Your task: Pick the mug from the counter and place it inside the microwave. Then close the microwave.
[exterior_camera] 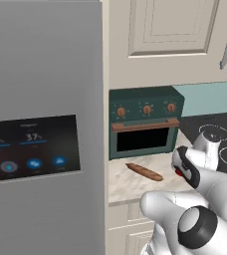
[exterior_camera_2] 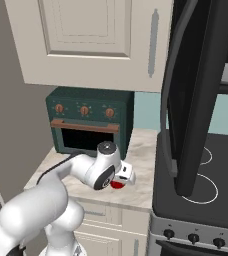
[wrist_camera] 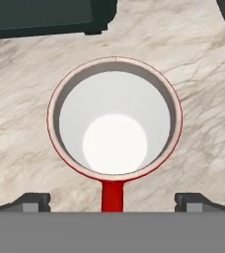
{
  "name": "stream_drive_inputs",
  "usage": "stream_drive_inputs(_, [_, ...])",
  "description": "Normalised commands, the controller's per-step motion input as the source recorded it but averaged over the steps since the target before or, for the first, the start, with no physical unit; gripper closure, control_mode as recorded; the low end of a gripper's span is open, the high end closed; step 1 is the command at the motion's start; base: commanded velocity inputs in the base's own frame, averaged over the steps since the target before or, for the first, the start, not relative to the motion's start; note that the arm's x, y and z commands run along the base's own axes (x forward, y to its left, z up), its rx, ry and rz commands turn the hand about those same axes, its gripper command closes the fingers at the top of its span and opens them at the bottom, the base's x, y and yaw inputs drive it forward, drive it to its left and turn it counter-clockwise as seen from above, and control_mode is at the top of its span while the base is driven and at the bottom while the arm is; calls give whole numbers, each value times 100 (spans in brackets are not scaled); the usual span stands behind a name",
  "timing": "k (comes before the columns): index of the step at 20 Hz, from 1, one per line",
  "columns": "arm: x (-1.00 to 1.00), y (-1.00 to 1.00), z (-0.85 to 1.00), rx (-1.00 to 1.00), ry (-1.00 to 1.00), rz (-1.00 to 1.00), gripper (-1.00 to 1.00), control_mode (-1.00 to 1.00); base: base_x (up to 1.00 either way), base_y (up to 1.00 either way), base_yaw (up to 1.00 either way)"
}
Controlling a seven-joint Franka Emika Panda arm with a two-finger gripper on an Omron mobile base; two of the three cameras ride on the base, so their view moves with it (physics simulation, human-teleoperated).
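Marbled stone runs between a tall grey fridge (exterior_camera: 41, 129) and a black stove (exterior_camera_2: 206, 185), and on this table (exterior_camera_2: 141, 145) sits a dark green toaster oven (exterior_camera_2: 88, 122) with three copper knobs, pushed to the back edge under a cream wall cupboard (exterior_camera_2: 91, 40). A brown loaf of bread (exterior_camera: 144, 172) lies on the stone in front of the oven, toward the table's front edge. The red mug (wrist_camera: 114, 118) stands upright near the front edge, on the side nearest the stove, its white inside facing straight up at the hand camera and its handle pointing toward the bottom of that view. The white arm reaches over the front edge, and its jaws (wrist_camera: 113, 201) hang directly above the mug, spread wide apart with one dark tip on either side of the handle and neither tip touching the cup. From the right base camera only a sliver of red shows beneath the wrist. The microwave's (exterior_camera_2: 226, 75) dark door (exterior_camera_2: 201, 90) stands swung open above the stove.
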Motion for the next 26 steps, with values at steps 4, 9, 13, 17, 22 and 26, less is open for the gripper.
stream_drive_inputs(4, [0,0,-17,0,0,0,-100,-100,0,0,0])
stream_drive_inputs(9, [0,0,-21,0,0,0,-100,-100,0,0,0])
stream_drive_inputs(13, [-2,0,-14,0,0,0,-100,-100,0,0,0])
stream_drive_inputs(17, [0,0,0,0,0,0,-100,-100,0,0,0])
stream_drive_inputs(22, [0,0,0,0,0,0,100,-100,0,0,0])
stream_drive_inputs(26, [0,0,0,0,0,0,100,-100,0,0,0])
